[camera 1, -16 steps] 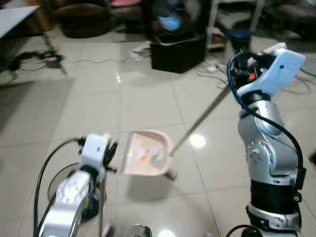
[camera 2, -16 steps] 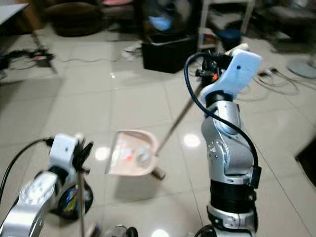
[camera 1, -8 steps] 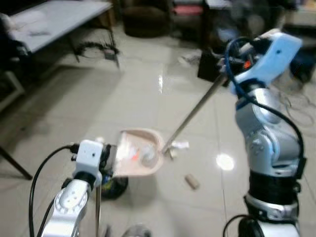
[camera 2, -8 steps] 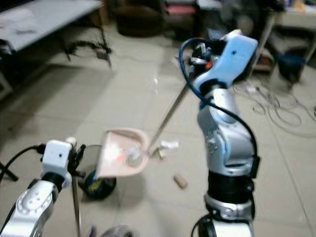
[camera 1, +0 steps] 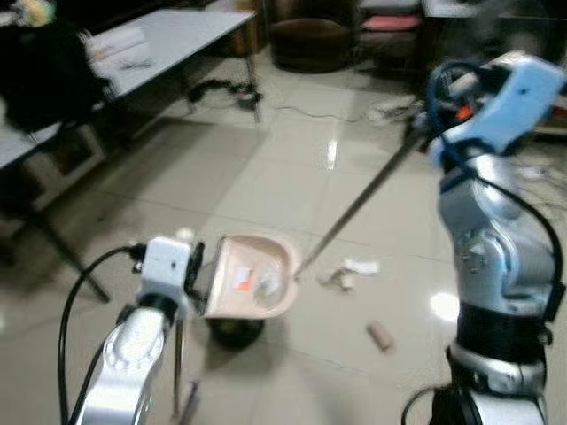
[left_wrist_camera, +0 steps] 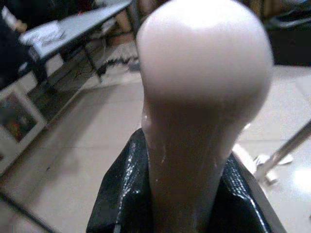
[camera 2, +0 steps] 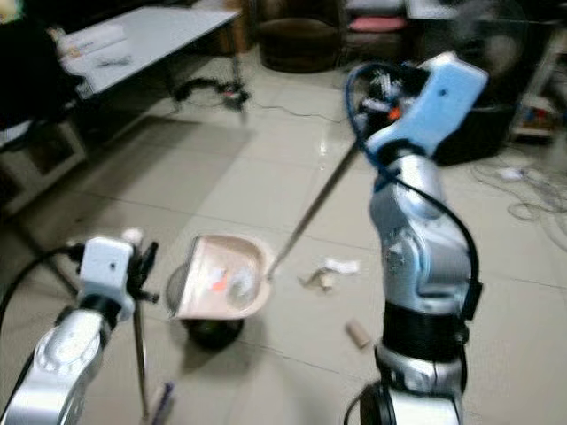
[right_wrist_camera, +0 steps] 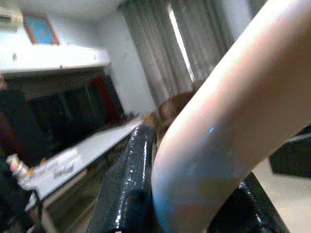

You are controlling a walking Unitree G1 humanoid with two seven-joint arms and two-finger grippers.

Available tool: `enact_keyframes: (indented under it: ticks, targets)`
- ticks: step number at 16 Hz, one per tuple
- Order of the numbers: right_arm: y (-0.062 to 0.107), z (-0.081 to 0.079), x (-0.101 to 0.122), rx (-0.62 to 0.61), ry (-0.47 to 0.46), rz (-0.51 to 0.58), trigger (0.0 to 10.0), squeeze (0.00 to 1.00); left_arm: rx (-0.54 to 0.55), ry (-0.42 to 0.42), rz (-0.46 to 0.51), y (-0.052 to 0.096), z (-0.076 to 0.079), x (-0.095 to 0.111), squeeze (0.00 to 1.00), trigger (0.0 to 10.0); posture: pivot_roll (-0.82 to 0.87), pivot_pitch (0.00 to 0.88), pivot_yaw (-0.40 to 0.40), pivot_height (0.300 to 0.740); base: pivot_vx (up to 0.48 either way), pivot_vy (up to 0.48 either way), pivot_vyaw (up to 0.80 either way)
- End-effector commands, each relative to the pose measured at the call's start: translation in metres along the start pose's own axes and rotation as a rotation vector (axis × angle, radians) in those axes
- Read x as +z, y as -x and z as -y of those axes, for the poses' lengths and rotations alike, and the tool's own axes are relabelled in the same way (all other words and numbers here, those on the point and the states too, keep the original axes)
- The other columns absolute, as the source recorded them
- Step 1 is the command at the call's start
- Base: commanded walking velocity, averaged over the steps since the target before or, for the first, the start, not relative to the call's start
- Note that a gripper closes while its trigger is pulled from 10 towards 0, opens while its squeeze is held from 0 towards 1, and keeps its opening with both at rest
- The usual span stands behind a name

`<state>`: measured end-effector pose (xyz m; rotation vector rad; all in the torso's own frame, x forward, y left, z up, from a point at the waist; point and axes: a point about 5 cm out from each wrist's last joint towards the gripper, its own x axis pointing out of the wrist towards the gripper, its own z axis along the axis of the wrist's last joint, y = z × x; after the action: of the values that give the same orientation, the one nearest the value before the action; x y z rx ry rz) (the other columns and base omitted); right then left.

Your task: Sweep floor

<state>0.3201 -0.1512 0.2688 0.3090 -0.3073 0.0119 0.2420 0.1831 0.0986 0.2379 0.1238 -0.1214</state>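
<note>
- Pale glossy floor tiles [camera 1: 266,177] fill the room, with a grey table [camera 1: 168,35] off to the robot's left and a dark armchair [camera 1: 310,40] far ahead.
- Left gripper [left_wrist_camera: 182,194] is closed around a pinkish broom handle [left_wrist_camera: 204,97]; its black fingers [left_wrist_camera: 121,194] press both sides of the shaft, and the rounded knob sticks out past the fingertips.
- Just to the right of the left gripper, the pink dustpan [camera 1: 252,276] is tilted up, with bits of rubbish inside.
- Right gripper [right_wrist_camera: 194,194] is clamped on a pale dustpan handle [right_wrist_camera: 228,107], which crosses between its jaws.
- From the raised right gripper the dustpan's stick [camera 1: 354,208] slants down and left to the dustpan's rim.
- Crumpled white paper scraps [camera 1: 350,270] lie on the tiles just beside the stick's low end.
- A small cork-like cylinder [camera 1: 380,336] lies apart from them, nearer the robot's right arm.
</note>
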Motion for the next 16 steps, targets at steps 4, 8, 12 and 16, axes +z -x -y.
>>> enact_keyframes:
  ticks: [4,8,12,16]
  targets:
    - [0.000,-0.009,0.006,0.042,-0.023,0.022,10.0,0.00,0.003,-0.026,0.020,-0.003,0.000,0.006,0.00,10.0,-0.07,0.000,0.057,0.740,0.378,0.000,0.00]
    - [0.000,-0.012,0.000,0.074,0.010,-0.013,10.0,0.00,0.015,-0.024,0.012,-0.003,-0.002,0.003,0.00,10.0,-0.07,0.000,0.049,0.740,0.380,0.000,0.74]
    - [0.002,-0.007,-0.003,0.059,-0.012,-0.014,10.0,0.00,0.010,-0.026,0.008,-0.002,-0.001,0.003,0.00,10.0,-0.07,0.000,0.047,0.740,0.377,0.000,0.18]
    - [0.004,-0.001,-0.006,0.032,-0.048,-0.015,10.0,0.00,0.001,-0.017,0.002,-0.002,0.000,0.002,0.00,10.0,-0.06,0.000,0.050,0.740,0.178,0.000,0.00]
